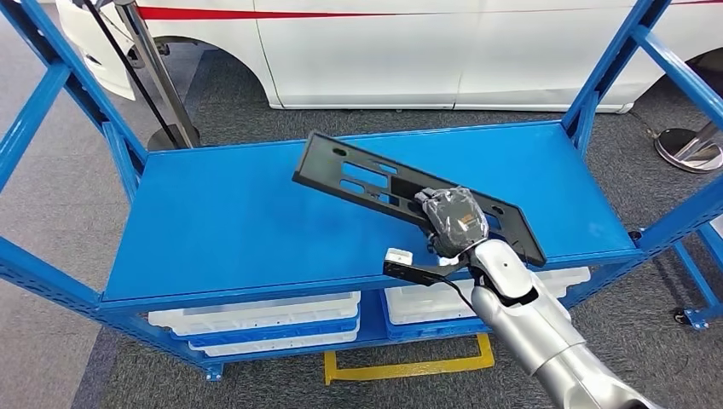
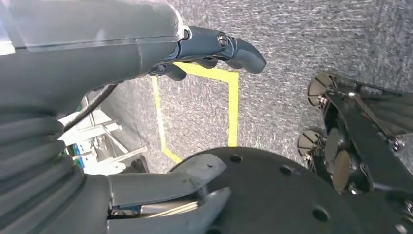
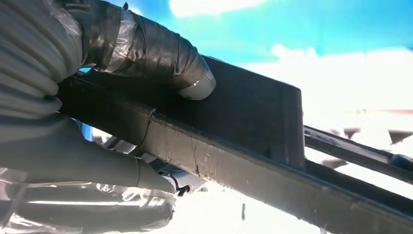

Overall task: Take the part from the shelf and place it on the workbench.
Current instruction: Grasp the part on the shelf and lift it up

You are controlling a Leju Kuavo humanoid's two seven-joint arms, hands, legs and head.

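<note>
Above blue shelf (image 1: 230, 213) near white car (image 1: 384, 51), right hand (image 1: 452, 220) gripping part (image 1: 358, 175).

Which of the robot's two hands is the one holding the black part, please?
The right hand grips the long black slotted part near its middle, above the blue shelf. The left hand hangs over grey floor, holding nothing.

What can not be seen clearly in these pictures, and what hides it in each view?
- Head view: the black part under the right hand; the hand covers that stretch.
- Right wrist view: the part's far end is cut off by the picture's edge, and the background is washed out by glare.
- Left wrist view: the left hand is partly hidden by its own grey cover.
- Head view: contents of the white bins, hidden beneath the blue shelf.
</note>
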